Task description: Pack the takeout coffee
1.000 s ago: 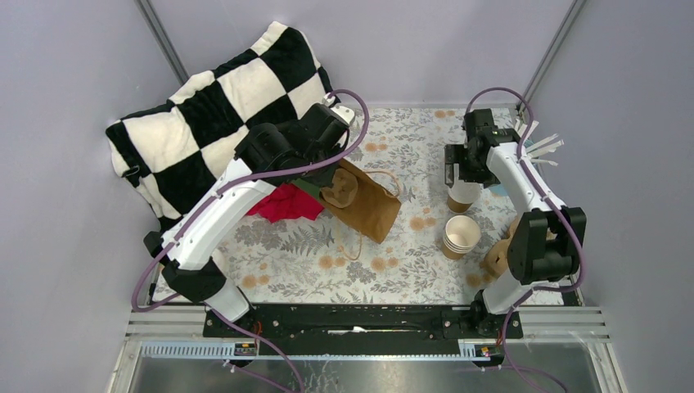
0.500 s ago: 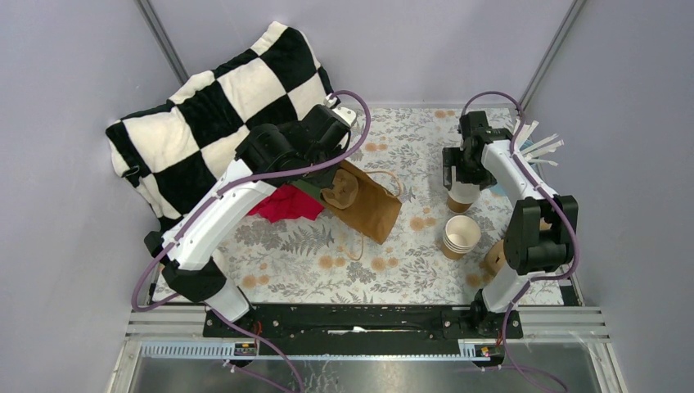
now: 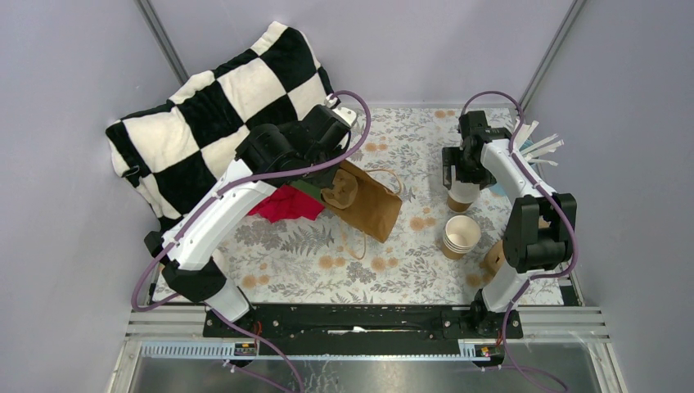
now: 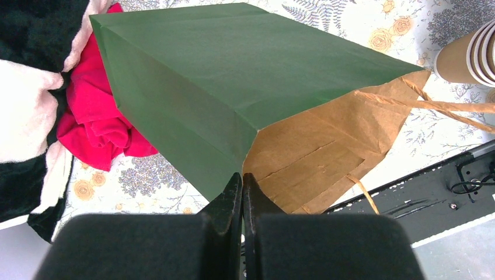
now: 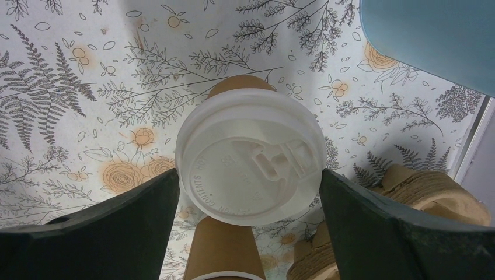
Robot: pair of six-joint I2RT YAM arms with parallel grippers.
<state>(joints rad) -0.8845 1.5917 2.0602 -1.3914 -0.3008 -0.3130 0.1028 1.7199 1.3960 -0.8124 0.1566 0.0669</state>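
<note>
The takeout coffee [image 3: 462,196], a brown paper cup with a white lid [image 5: 251,169], stands on the floral table at the right. My right gripper [image 5: 248,172] comes down over it, one finger on each side of the lid and both touching its rim [image 3: 463,173]. My left gripper [image 4: 242,176] is shut on the rim of a paper bag [image 4: 233,76] that is green outside and brown inside. That bag [image 3: 370,209] is held tilted mid-table, mouth open upward and to the right.
A stack of lidless cups [image 3: 461,236] stands just near of the coffee, and a cardboard carrier [image 3: 497,255] lies beside it. Red cloth [image 3: 282,205] and a checkered blanket [image 3: 213,106] fill the left. A blue object [image 5: 432,35] and white sticks [image 3: 540,146] lie at the far right.
The right arm has shifted a little and its fingers are still open around the lid. The left arm and the bag have not moved.
</note>
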